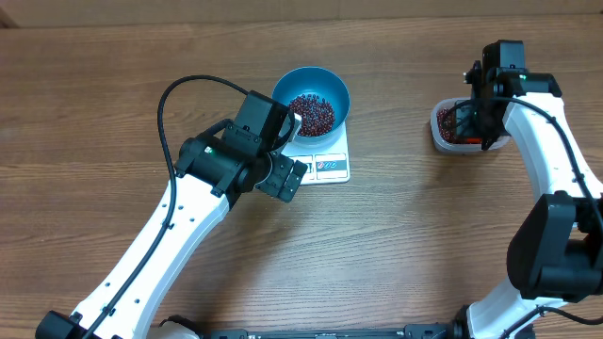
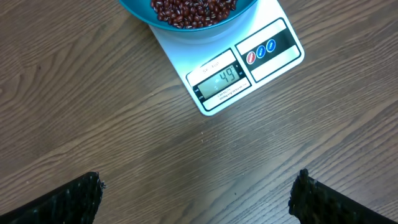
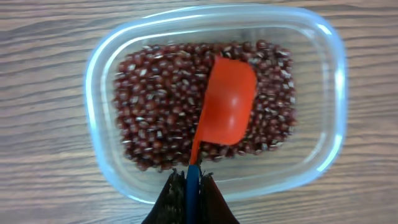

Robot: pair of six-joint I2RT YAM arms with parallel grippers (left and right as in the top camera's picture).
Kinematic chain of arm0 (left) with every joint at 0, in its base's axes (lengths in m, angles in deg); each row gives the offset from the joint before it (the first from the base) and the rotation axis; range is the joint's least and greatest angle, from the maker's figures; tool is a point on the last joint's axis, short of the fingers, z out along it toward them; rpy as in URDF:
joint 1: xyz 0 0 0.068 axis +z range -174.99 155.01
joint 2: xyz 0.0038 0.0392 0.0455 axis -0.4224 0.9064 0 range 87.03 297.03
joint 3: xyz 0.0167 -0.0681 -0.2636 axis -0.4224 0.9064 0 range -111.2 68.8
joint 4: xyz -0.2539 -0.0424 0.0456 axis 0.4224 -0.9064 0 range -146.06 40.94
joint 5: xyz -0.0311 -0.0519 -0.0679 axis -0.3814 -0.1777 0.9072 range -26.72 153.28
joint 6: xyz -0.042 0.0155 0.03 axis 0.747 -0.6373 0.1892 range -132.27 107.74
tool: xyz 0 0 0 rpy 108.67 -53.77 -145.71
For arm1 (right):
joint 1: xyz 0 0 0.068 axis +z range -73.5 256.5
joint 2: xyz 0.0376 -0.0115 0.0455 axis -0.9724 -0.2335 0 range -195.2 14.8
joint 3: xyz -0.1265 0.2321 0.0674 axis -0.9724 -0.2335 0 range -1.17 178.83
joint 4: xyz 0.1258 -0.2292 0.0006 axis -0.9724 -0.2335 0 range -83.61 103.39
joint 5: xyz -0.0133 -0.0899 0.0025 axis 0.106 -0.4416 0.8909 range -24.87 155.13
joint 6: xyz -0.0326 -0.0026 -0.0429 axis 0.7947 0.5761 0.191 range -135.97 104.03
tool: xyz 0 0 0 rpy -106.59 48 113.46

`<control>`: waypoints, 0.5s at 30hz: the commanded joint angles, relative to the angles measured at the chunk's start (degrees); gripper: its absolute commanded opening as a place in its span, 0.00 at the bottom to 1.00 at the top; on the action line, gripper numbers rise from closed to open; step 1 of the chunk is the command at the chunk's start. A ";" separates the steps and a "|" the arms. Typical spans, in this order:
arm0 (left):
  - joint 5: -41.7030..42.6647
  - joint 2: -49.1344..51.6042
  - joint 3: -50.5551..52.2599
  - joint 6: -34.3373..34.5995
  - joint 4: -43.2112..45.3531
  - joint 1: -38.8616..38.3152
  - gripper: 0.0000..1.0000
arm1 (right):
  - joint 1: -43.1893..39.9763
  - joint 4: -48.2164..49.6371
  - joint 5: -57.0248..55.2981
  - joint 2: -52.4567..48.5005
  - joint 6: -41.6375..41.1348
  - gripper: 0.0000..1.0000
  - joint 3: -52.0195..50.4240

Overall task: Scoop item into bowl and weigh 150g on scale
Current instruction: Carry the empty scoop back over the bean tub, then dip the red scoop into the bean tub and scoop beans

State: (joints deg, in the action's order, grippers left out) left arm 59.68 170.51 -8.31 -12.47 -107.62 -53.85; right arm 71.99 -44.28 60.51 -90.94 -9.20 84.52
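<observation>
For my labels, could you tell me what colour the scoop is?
The scoop is orange-red; right wrist view shows it best.

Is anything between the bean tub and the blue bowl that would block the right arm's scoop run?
Nothing visible. Bare table lies between the tub and the bowl; the left gripper hovers on the bowl's other side, off that path.
</observation>
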 commanded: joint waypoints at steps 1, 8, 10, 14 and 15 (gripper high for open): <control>0.66 -0.70 0.24 -0.90 0.09 -0.02 1.00 | -0.07 0.35 5.77 -0.87 2.38 0.03 -0.13; 0.66 -0.70 0.24 -0.90 0.09 -0.02 1.00 | -0.09 0.83 9.16 -0.87 2.78 0.04 -0.13; 0.66 -0.70 0.24 -0.92 0.09 -0.02 1.00 | -0.09 1.14 10.54 -0.87 2.75 0.04 -0.13; 0.66 -0.70 0.24 -0.92 0.09 -0.02 1.00 | -0.37 1.84 13.22 -0.87 2.75 0.04 -0.13; 0.66 -0.70 0.24 -0.90 0.09 -0.02 1.00 | -0.55 1.97 13.86 -0.87 2.75 0.04 -0.13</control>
State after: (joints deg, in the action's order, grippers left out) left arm 59.68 170.51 -8.31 -12.47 -107.62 -53.85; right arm 71.40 -43.12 67.79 -91.35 -6.93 84.52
